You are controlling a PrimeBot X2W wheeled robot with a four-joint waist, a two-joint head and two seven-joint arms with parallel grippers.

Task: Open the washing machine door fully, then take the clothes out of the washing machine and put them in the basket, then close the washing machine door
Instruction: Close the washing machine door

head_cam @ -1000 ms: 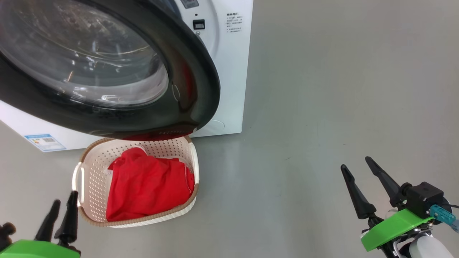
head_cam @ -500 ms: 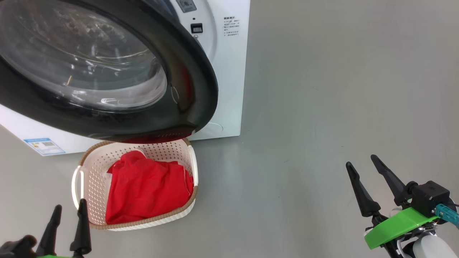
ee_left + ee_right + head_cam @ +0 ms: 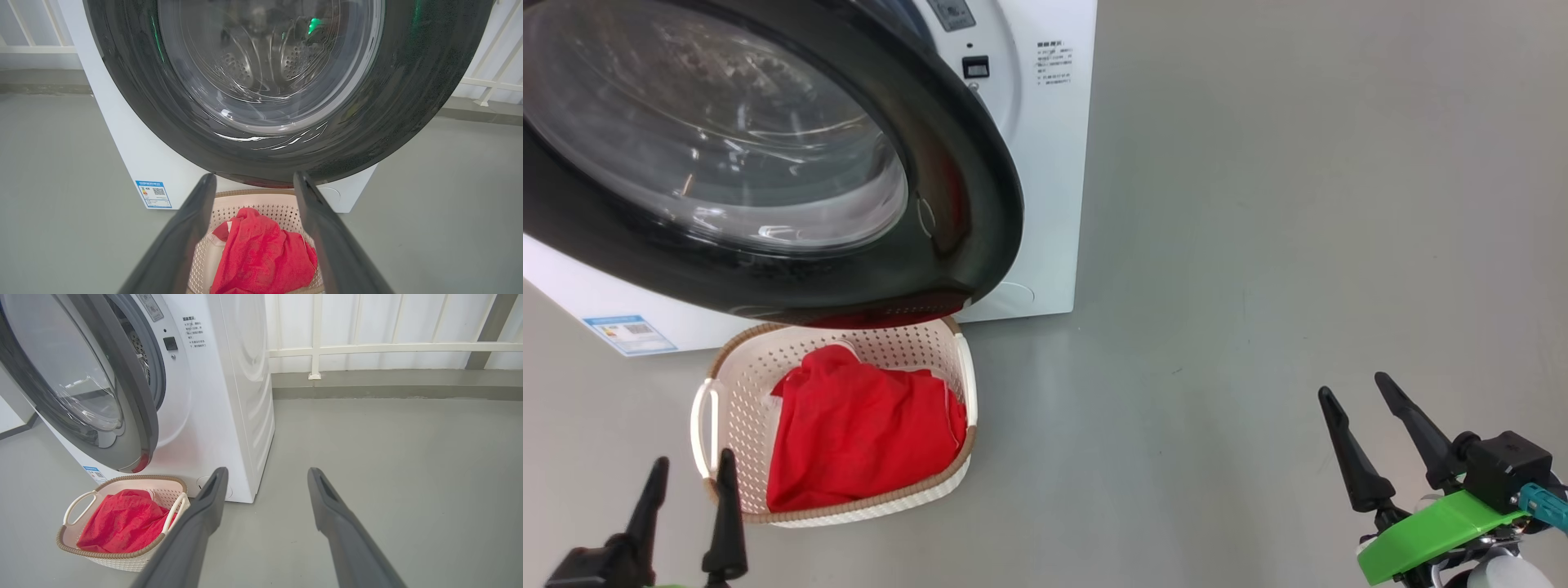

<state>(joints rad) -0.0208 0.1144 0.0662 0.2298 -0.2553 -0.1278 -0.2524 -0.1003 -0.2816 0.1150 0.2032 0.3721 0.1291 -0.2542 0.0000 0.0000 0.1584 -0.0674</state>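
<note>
Over grey floor, with left gripper splayed empty at lower left beside the basket holding the red clothes, right gripper likewise lower right, best to press the washing machine door, upper left, shut by its rim.

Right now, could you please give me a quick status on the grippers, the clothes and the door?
Left gripper, right gripper: open, empty. Clothes in basket. Washing machine door open, hanging over basket's far rim.
</note>
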